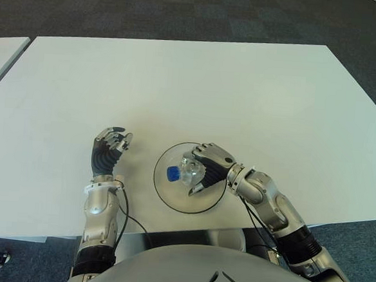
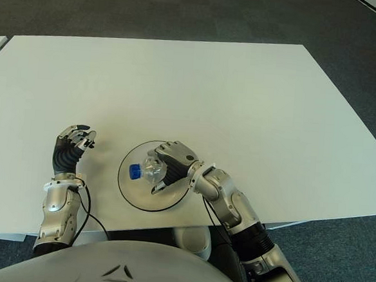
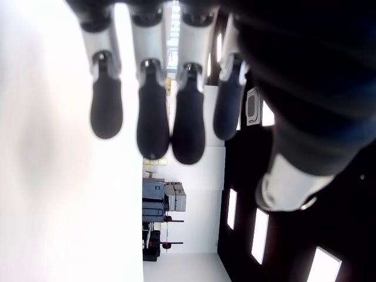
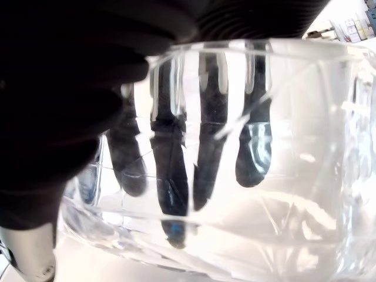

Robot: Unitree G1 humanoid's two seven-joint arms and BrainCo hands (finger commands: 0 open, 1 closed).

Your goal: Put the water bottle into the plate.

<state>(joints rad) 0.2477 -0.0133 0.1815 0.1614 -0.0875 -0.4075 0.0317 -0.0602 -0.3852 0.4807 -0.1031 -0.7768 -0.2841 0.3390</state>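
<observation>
Water bottle (image 1: 187, 172) lying over the plate (image 1: 165, 194), lower centre, right hand (image 1: 207, 167) clamped around its body. Probably light, crushable, slick; best gripped mid-body. Left hand (image 1: 108, 151) left of the plate, fingers loosely curled, empty.

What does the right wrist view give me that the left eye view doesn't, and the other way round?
Only the right wrist view shows the fingers wrapped around the clear bottle wall, seen straight through the plastic. Only the left eye view shows the layout: the water bottle over the plate with its blue cap toward the robot's left, the left hand empty beside the plate on its left, and the white table. Both show the right hand gripping the bottle.
</observation>
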